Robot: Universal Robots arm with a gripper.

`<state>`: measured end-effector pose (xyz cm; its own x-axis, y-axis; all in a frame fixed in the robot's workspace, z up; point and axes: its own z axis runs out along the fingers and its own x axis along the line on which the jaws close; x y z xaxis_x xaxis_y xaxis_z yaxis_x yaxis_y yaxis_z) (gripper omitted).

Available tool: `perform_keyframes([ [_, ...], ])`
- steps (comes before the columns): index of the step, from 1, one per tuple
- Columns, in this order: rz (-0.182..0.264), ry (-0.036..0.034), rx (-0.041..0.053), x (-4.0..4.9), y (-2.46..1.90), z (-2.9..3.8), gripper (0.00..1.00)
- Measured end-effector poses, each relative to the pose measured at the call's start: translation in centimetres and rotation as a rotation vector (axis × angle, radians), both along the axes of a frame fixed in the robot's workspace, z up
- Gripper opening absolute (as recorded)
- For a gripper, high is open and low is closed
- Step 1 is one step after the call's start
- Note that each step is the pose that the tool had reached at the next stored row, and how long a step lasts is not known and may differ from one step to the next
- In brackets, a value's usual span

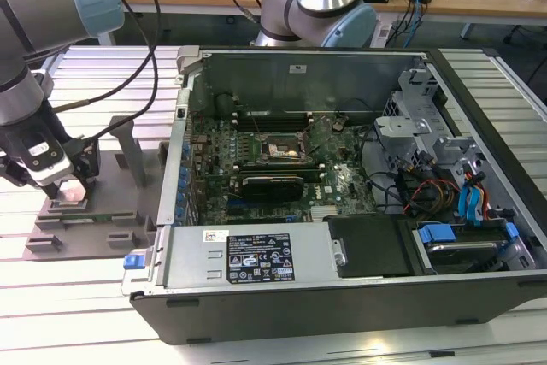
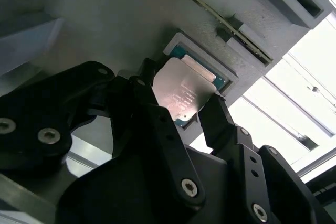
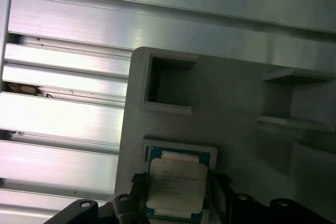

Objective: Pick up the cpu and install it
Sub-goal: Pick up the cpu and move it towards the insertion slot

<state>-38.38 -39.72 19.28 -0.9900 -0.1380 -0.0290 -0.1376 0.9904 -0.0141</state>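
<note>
The cpu (image 3: 176, 184) is a flat square chip with a silvery top plate and a thin green rim. It lies in a square recess of a grey holder block (image 3: 236, 103). My gripper (image 2: 181, 100) is down over it, with one black finger (image 2: 144, 85) beside one edge of the chip and the other beside the opposite edge. The gripper is not yet shut on the cpu (image 2: 181, 93), which still sits level in the recess. In the exterior view my gripper (image 1: 73, 187) stands at the far left, over the holder block (image 1: 94, 224). The dark socket (image 1: 280, 150) sits mid-motherboard inside the open computer case (image 1: 342, 297).
The holder block has upright posts (image 1: 128, 151) and other empty pockets (image 3: 165, 82). It rests on a ribbed aluminium table (image 1: 68, 297). A second arm's base (image 1: 320, 6) stands behind the case. A long grey power supply box (image 1: 248, 254) lines the case's near wall, with cables and drive bays on the exterior view's right.
</note>
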Motion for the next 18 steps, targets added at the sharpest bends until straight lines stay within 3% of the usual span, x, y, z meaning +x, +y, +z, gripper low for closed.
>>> perform_keyframes([
  [10,0.000,-0.0019,-0.0002,-0.12,0.00,0.25,0.60],
  [12,0.000,-0.0019,-0.0002,-0.14,0.00,0.24,0.62],
  [13,0.000,-0.0020,-0.0002,-0.15,0.00,0.24,0.68],
  [18,0.000,-0.0019,0.0001,-0.50,0.03,-0.11,0.68],
])
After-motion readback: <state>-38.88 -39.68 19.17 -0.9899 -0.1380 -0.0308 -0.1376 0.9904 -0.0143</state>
